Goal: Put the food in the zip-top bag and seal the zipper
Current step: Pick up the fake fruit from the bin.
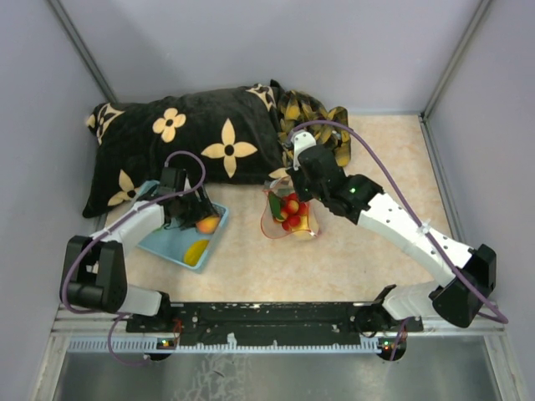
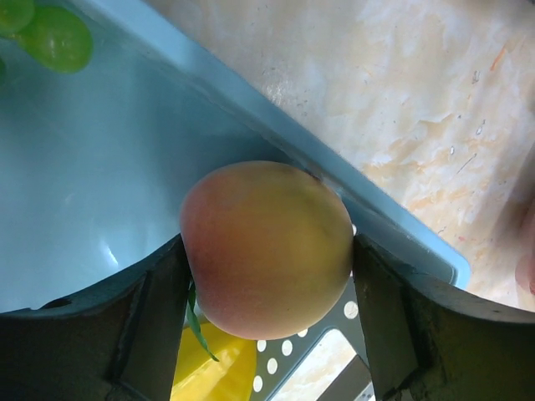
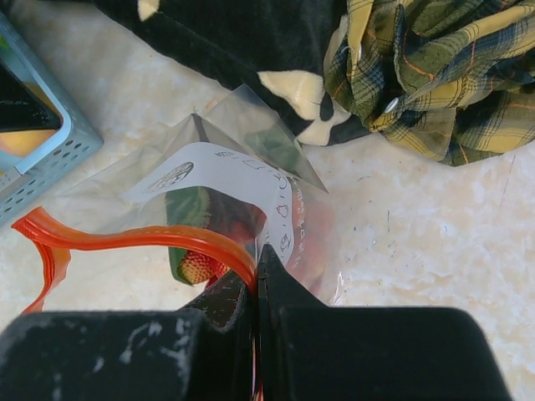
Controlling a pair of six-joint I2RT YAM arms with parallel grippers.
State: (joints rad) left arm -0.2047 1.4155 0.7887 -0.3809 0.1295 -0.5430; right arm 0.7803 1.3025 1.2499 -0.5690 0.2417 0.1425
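Left gripper [image 2: 269,251] touches both sides of the peach [image 2: 266,225] — can't tell if I've got it — round, might squirt out.

Two arms: white links, black joints.
Left arm [image 1: 138,224] and right arm [image 1: 401,221]: white shells are fitted between black joint housings, and a purple cable [image 1: 185,153] is run along each. A green light [image 1: 353,189] is seen on the right arm's black wrist block. Both bases are fixed to a black rail [image 1: 267,316], scuffed white. Pincer fingers [image 2: 150,334] are dark and matte; those seen in the right wrist view are flecked with white marks.
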